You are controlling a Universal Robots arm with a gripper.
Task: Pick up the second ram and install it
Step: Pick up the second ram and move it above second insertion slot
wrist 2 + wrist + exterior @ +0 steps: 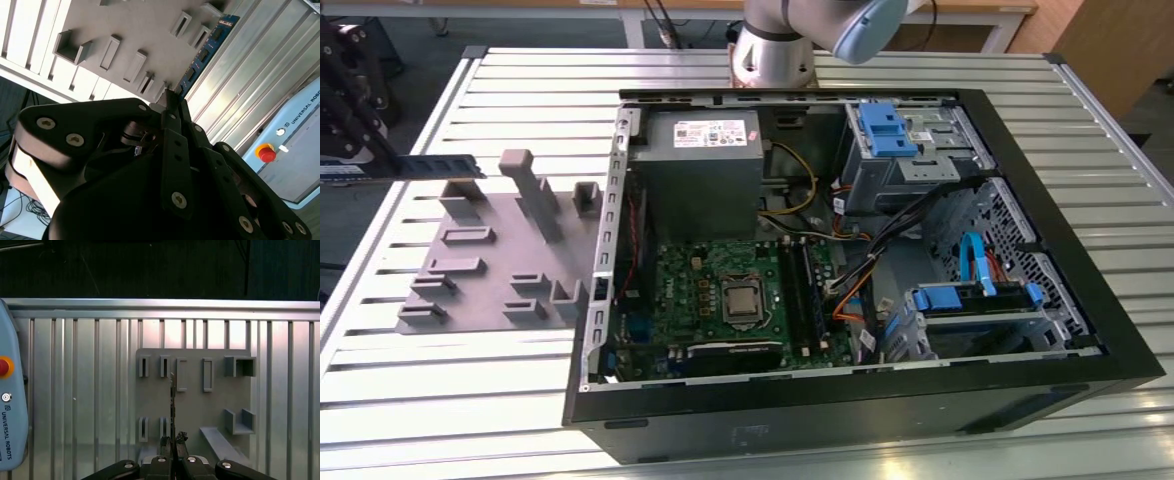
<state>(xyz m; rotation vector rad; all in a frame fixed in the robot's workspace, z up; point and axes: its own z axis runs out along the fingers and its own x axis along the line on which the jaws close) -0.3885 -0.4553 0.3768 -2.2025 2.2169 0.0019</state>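
Note:
The second ram (443, 165) is a thin dark stick held level above the gray fixture plate (480, 255) at the exterior view's left. My gripper (371, 168) is shut on the middle of it, off the plate's far corner. In the second wrist view the ram (206, 52) juts out from the gripper (172, 100) over the plate (125, 30). The first wrist view has the ram (172, 400) edge-on, clamped in the gripper (173, 441) above the plate (192, 405) and its empty slots.
An open computer case (1067, 300) lies to the exterior view's right of the plate, with its motherboard (720, 300), power supply (700, 160) and cables exposed. The arm's base (771, 55) stands behind the case. A teach pendant (10, 390) lies on the slatted metal table (467, 400).

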